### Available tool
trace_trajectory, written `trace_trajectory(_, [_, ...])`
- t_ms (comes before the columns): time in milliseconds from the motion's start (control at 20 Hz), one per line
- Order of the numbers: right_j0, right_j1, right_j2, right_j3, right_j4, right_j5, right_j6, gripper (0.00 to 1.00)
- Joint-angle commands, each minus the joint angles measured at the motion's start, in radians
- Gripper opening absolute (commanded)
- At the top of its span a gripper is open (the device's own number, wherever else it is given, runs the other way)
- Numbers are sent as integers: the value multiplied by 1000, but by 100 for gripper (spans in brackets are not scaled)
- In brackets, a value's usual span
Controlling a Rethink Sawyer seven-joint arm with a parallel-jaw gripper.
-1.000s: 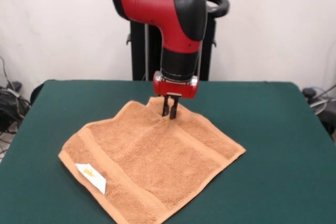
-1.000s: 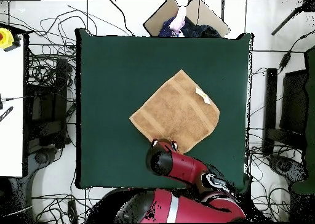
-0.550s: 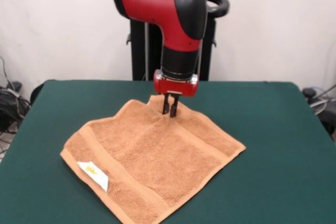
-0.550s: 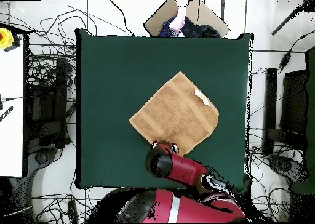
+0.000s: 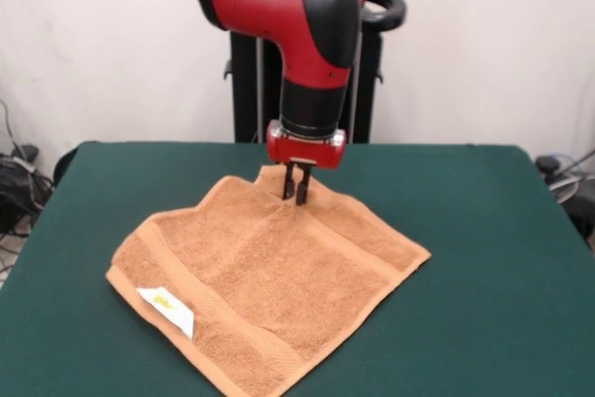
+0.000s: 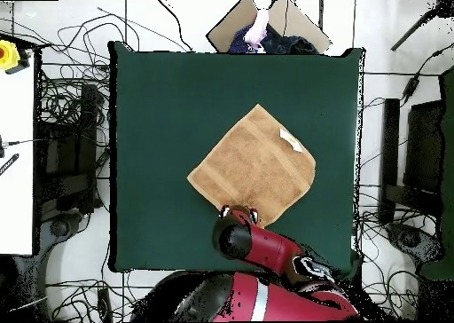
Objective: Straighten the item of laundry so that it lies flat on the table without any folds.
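Bare worktop [image 5: 483,230] lies open all round the towel [image 5: 270,285], widest at both sides in the front view. The arm [image 5: 307,34] stands over the towel's far corner, its hand [image 5: 295,185] down on the cloth, blocking that end.

A dark green table [image 5: 483,258] is seen, covered in felt-like cloth. One orange-tan towel [image 5: 270,285] is spread on it, turned corner-wise like a diamond. A small white label [image 5: 167,310] is carried near one corner of the towel. Bare green cloth is left on every side of the towel.
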Motion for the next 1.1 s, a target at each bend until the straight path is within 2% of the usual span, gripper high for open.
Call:
trace_trajectory(50, [-31, 45, 23, -9, 6, -50, 228, 0])
trace_trajectory(300, [-41, 46, 24, -15, -6, -43, 209, 0])
trace_trajectory(550, [-54, 43, 33, -34, -53, -24, 156, 0])
trace_trajectory(1100, [-65, 50, 30, -57, -80, -9, 154, 0])
